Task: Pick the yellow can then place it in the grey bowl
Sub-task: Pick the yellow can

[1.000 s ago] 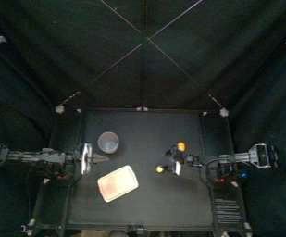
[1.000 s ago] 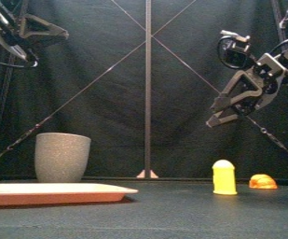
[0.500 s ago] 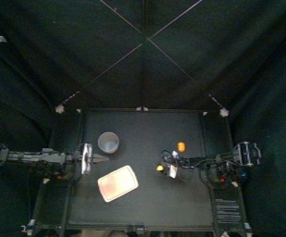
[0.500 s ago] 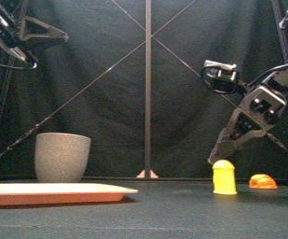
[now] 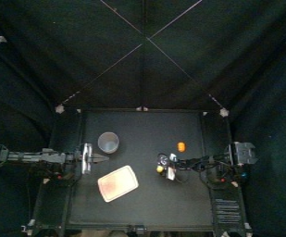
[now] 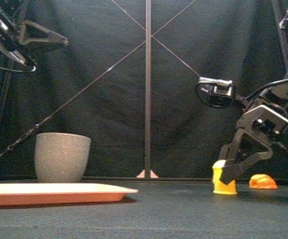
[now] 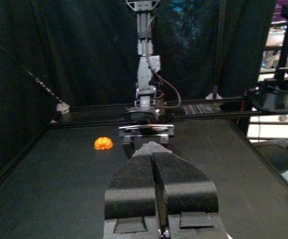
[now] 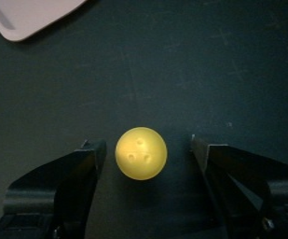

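Right gripper [image 8: 143,149] is down at table level with its jaws spread wide, one on each side of the yellow can [image 6: 220,178]. The wrist view shows a bit of bare table between the can and each jaw, so it's straddling the can, not squeezing it. The can stands upright on the table [image 5: 145,208], a little toward 3 o'clock from the middle in the top view. A small orange toy [image 6: 263,182] sits close by at about 1 o'clock from the can, not touching it. The grey bowl [image 5: 109,142] is well apart from the can at roughly 10 o'clock, upright. The pink tray [image 5: 117,183] lies flat at about 8 o'clock from the can, just at 6 o'clock of the bowl. The left arm is parked over at the 9 o'clock edge of the table. The left gripper [image 7: 158,163] is clenched with nothing in it, and in the front view it hangs high above the table.
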Controlling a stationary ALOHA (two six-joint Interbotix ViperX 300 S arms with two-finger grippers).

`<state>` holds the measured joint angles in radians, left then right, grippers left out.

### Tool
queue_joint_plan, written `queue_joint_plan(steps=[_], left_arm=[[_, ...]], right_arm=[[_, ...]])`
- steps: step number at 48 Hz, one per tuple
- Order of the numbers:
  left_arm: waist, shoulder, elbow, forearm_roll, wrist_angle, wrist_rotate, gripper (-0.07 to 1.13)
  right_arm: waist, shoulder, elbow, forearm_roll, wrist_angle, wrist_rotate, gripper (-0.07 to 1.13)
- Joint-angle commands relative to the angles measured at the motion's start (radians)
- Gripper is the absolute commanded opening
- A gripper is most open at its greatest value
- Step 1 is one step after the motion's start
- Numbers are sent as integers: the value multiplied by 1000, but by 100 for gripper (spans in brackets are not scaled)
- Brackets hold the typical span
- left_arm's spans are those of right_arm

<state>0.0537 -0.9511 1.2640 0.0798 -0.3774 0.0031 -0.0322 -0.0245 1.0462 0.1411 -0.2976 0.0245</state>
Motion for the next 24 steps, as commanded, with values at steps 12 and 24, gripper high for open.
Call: queue_joint_plan(steps=[12,24], left_arm=[[3,5,-9,-2,-9,3,0],[6,5,-8,0,-8,3,0]], right_arm=[[8,-14,-20,14,-3,2,95],[15,-5,-25,9,0,0,60]])
